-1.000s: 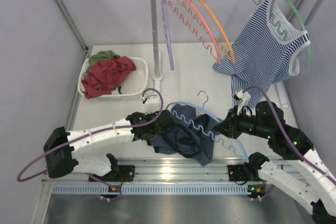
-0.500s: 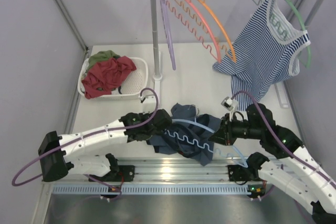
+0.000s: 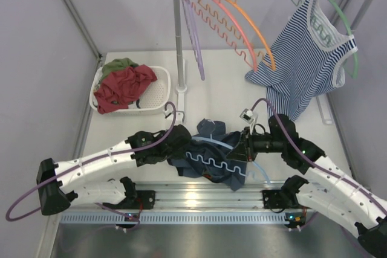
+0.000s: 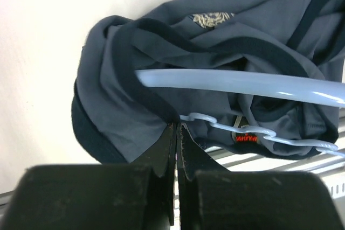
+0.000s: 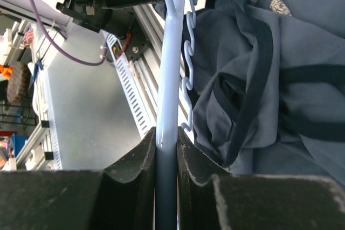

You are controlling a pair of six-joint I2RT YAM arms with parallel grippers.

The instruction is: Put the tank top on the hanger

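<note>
The navy tank top [image 3: 211, 149] lies bunched at the table's near middle. The light-blue hanger [image 3: 213, 164] runs through it, and its wavy bar shows on top of the cloth. My left gripper [image 3: 183, 143] is at the top's left side. In the left wrist view it [image 4: 177, 125] is shut on a dark edge of the tank top [image 4: 124, 106], just under the hanger's arm [image 4: 242, 84]. My right gripper [image 3: 240, 149] is at the top's right side. In the right wrist view it [image 5: 167, 136] is shut on the hanger's arm [image 5: 172, 63], with the tank top [image 5: 291, 79] beside it. The hook shows against the cloth.
A white basket [image 3: 159, 92] with red and green garments stands at the back left. A rail on a pole [image 3: 177, 40] carries an orange hanger [image 3: 254, 25], other hangers, and a striped tank top [image 3: 302, 58] on a green hanger. A metal rail [image 3: 199, 194] runs along the near edge.
My right gripper has moved left with the hanger, pushing its arm further into the tank top, and the hook has moved over the cloth. My left gripper has risen slightly, still holding the cloth.
</note>
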